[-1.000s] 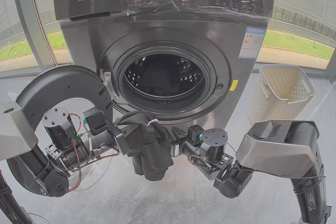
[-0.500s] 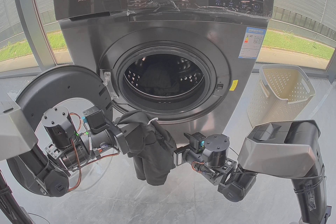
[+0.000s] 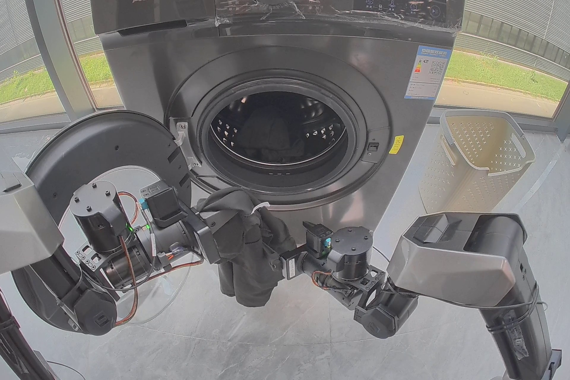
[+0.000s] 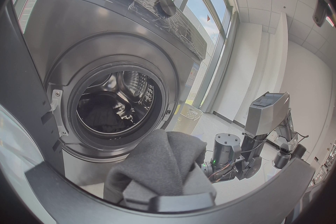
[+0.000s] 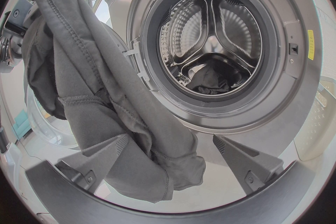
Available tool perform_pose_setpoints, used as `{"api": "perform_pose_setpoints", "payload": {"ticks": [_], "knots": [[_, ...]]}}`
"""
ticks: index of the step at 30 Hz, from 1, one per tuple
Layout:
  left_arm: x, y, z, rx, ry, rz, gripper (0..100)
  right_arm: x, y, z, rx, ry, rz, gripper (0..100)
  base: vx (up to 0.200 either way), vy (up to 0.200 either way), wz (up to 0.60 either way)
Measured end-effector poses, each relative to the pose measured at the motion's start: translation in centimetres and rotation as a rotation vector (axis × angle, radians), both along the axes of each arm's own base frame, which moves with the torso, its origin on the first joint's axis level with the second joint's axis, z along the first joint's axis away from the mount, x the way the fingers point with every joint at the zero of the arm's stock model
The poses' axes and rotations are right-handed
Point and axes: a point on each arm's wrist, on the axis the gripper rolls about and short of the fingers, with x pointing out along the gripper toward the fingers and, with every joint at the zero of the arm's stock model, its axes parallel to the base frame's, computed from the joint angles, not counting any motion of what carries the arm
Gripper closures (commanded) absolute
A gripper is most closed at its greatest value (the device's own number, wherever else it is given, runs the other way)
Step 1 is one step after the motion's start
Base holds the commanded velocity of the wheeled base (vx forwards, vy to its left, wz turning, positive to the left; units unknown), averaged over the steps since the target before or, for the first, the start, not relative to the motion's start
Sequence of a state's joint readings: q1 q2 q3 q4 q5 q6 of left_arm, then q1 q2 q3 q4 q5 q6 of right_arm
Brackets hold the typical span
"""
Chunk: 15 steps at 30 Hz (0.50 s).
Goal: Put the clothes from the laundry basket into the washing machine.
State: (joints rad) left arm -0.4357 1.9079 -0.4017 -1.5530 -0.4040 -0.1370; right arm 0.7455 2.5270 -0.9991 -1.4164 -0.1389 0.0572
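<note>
A dark grey garment (image 3: 246, 256) hangs in front of the washing machine (image 3: 273, 102), just below its round opening. My left gripper (image 3: 218, 222) is shut on the garment's upper part, coming in from the left. In the left wrist view the cloth (image 4: 157, 165) bunches over that gripper (image 4: 169, 198). My right gripper (image 3: 276, 263) is at the garment's lower right side and stands open. In the right wrist view the cloth (image 5: 115, 105) drapes between its spread fingers (image 5: 105, 154). More dark clothing (image 5: 210, 81) lies inside the drum.
The machine's door (image 3: 101, 155) stands swung open at the left, behind my left arm. A cream perforated laundry basket (image 3: 481, 161) stands on the floor to the right of the machine. Grey tiled floor (image 3: 267, 339) lies below the garment.
My right arm has swung left and in against the hanging garment. The garment's lower end now hangs shorter and more bunched. The left arm has kept still.
</note>
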Motion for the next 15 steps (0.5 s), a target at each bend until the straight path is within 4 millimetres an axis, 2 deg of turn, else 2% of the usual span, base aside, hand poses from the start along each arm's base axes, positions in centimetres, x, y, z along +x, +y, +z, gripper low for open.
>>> {"api": "perform_pose_setpoints", "payload": {"ticks": [12,13,15], "knots": [[-0.2,-0.1,-0.1,0.006,0.003,-0.01,100,0.8,1.3,-0.3,0.013,-0.045,0.054,0,0.0,0.0,0.0],[-0.2,-0.1,-0.1,0.007,0.003,-0.01,100,0.9,1.4,-0.2,0.015,-0.055,0.056,100,0.0,0.0,0.0],[-0.2,-0.1,-0.1,0.007,0.002,-0.01,100,1.2,1.7,-0.2,0.025,-0.081,0.058,100,0.0,0.0,0.0]]}}
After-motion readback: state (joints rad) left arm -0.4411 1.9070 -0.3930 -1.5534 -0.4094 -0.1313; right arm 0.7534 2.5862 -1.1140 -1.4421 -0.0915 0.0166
